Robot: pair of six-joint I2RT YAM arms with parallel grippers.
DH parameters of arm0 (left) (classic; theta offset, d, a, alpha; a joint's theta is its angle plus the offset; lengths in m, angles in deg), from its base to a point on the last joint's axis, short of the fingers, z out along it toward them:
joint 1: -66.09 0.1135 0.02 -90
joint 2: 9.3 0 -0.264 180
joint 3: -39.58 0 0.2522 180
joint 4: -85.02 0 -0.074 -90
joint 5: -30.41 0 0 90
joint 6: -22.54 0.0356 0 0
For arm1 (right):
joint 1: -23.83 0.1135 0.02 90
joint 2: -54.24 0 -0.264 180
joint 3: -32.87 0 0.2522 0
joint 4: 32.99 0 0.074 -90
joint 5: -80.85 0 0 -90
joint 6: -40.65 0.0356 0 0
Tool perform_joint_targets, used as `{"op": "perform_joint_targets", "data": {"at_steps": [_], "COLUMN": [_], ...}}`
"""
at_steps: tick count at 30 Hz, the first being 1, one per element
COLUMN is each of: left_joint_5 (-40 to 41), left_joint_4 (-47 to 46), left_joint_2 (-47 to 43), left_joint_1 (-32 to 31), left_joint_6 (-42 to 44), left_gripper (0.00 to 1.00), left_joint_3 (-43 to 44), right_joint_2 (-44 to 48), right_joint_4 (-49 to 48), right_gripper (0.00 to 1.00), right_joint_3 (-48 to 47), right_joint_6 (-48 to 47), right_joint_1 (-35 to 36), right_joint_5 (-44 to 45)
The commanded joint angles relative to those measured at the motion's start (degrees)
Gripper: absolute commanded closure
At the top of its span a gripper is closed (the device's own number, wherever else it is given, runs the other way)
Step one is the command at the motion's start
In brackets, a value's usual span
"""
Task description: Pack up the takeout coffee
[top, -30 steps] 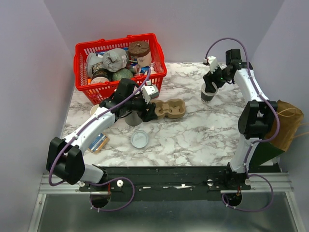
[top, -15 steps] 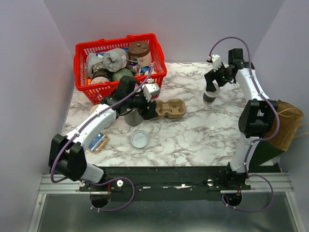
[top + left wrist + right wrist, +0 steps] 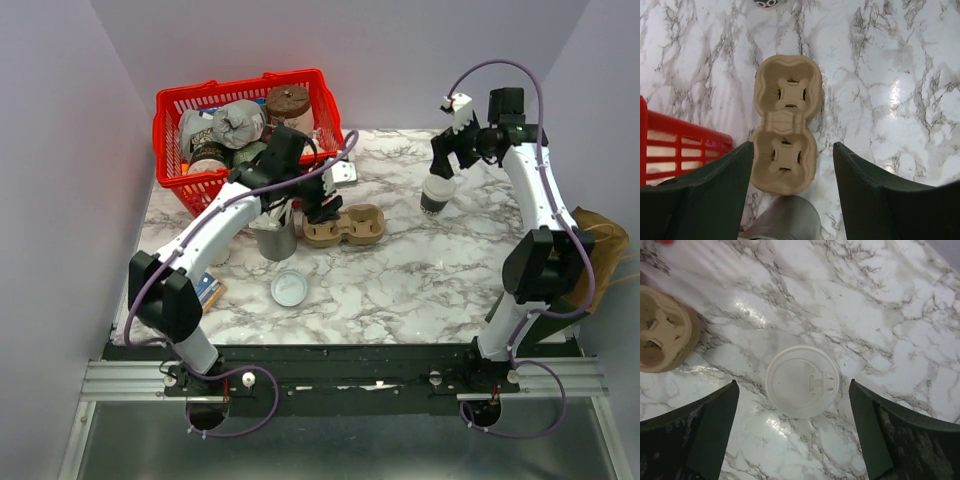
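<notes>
The takeout coffee (image 3: 436, 193) stands at the back right of the marble table, a small cup with a white lid. The right wrist view shows its lid (image 3: 802, 381) from straight above. My right gripper (image 3: 441, 168) hovers over it, open and empty, and in its own view (image 3: 794, 382) a finger stands on each side of the lid. My left gripper (image 3: 322, 207) is open and empty above the brown two-cup carrier (image 3: 346, 225). In its own view the left gripper (image 3: 792, 147) frames the near pocket of the carrier (image 3: 785, 125).
A grey canister stands just left of the carrier and shows low in the left wrist view (image 3: 785, 220). A loose flat white lid (image 3: 289, 288) lies nearer the front. A red basket (image 3: 170, 108) full of goods stands back left. A brown bag (image 3: 592, 262) hangs off the right edge.
My left gripper has moved from the grey canister, back and to the right, to above the carrier. My right gripper has lifted a little above the coffee.
</notes>
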Motion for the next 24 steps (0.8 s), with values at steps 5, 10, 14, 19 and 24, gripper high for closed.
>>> {"op": "perform_joint_targets", "data": {"at_steps": [5, 10, 14, 19, 24], "left_joint_5": [4.8, 7.0, 9.4, 11.3, 11.6], "left_joint_4": [12.7, 17.9, 19.6, 21.3, 22.7], "left_joint_2": [12.9, 20.5, 23.3, 27.0, 30.4], "left_joint_1": [-3.0, -3.5, -4.2, -4.8, -5.0], "left_joint_6": [13.2, 17.5, 22.0, 24.7, 23.8], "left_gripper": [0.29, 0.32, 0.32, 0.33, 0.35], "left_joint_3": [13.9, 21.6, 23.3, 25.9, 28.4], "right_joint_2": [11.8, 19.0, 25.6, 28.7, 29.0], "right_joint_4": [-2.3, -2.5, -2.5, -3.2, -3.2], "right_gripper": [0.00, 0.02, 0.02, 0.02, 0.02], "right_joint_3": [8.4, 17.3, 23.1, 28.0, 28.9], "right_joint_6": [6.1, 7.4, 8.4, 8.6, 8.0], "right_joint_1": [-0.3, -0.3, -0.3, -0.3, -0.3], "right_joint_5": [-1.6, -2.3, -3.7, -4.0, -3.1]}}
